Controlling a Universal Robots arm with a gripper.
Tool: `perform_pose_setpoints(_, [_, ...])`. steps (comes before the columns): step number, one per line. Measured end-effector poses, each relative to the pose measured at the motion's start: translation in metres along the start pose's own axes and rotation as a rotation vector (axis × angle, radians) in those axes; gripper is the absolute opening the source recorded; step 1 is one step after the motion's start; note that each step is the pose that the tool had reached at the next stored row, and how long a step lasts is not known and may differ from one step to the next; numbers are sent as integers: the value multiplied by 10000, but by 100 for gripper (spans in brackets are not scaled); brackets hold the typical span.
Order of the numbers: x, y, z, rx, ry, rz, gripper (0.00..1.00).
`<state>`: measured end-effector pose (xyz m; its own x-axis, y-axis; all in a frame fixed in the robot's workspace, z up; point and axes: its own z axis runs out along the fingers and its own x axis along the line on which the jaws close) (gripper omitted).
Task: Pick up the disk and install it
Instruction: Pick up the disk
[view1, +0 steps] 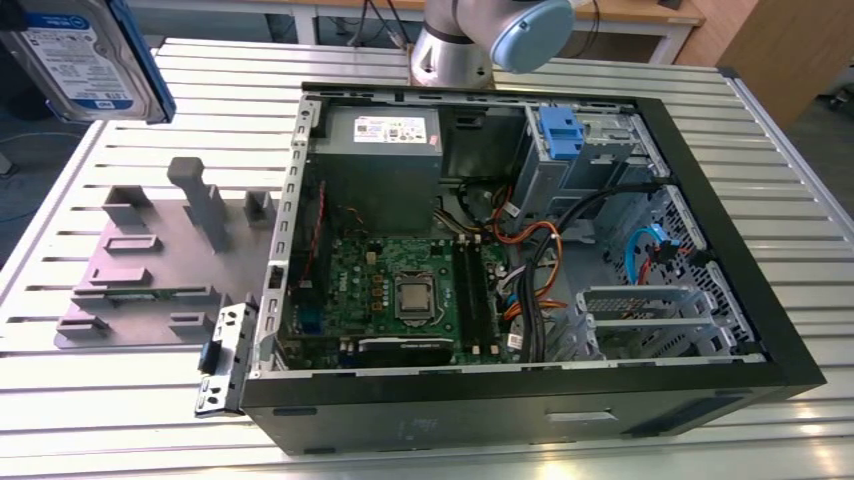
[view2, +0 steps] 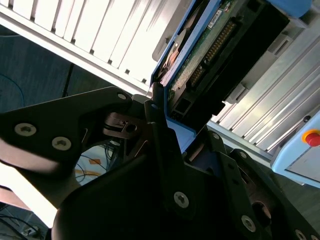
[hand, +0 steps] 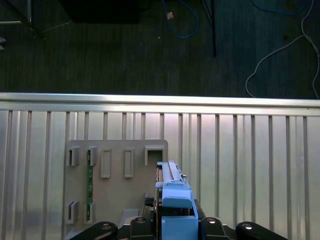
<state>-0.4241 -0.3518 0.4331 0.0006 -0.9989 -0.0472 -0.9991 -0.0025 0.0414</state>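
The end effector (view2: 175, 125) is pinching the disk (view1: 74, 55) above the table's (view1: 107, 400) edge, well apart from the open computer case (view1: 467, 410).

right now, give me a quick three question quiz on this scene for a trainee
1. True or false: the disk is already seated in the computer case.
2. What is the hand shut on? A) the disk B) a cable C) nothing
3. Fill in: the grey fixture plate lies to the exterior view's ____ of the case.
Key: 1 false; 2 A; 3 left.
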Motion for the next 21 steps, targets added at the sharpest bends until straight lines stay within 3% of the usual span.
perform_pose_setpoints(21, [-3, 2, -59, 1, 0, 1, 37])
